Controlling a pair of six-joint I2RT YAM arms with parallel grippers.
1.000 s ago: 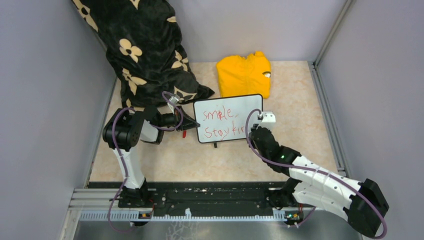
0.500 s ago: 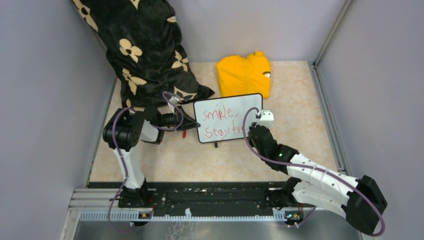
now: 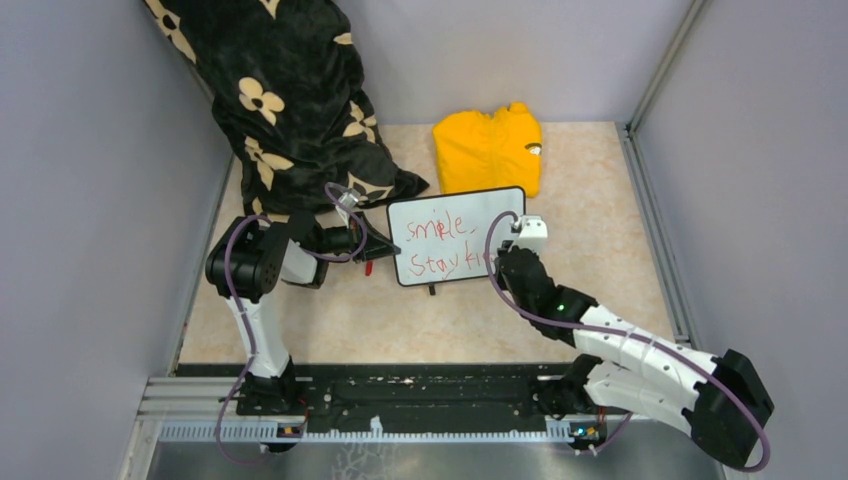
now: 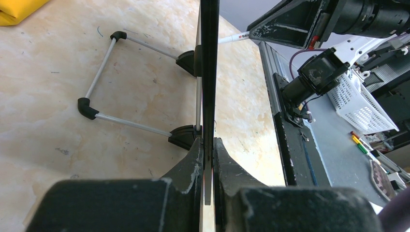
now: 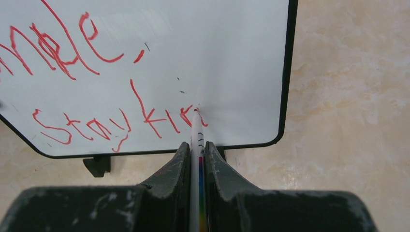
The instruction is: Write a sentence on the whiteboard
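The whiteboard (image 3: 455,228) stands upright on its black feet in the middle of the table. My left gripper (image 3: 388,250) is shut on its left edge; in the left wrist view the board's thin black rim (image 4: 209,72) runs straight up from between the jaws (image 4: 209,151). The sentence (image 5: 72,53) is in red marker on two lines, "smile," above "stay kin" (image 3: 445,263). My right gripper (image 5: 196,147) is shut on a slim white marker (image 5: 196,133), whose tip touches the board at the end of the lower line. From above, the right gripper (image 3: 499,260) covers that line's end.
A folded yellow garment (image 3: 488,150) lies behind the board. A black cloth with cream flowers (image 3: 290,100) hangs down at the back left. The board's wire stand (image 4: 99,77) reaches out behind it. A white basket (image 4: 358,104) and pens sit beyond the table's rail (image 4: 285,121).
The right gripper with the marker has shifted slightly left and up on the board's lower right. The left arm and the board have stayed put.
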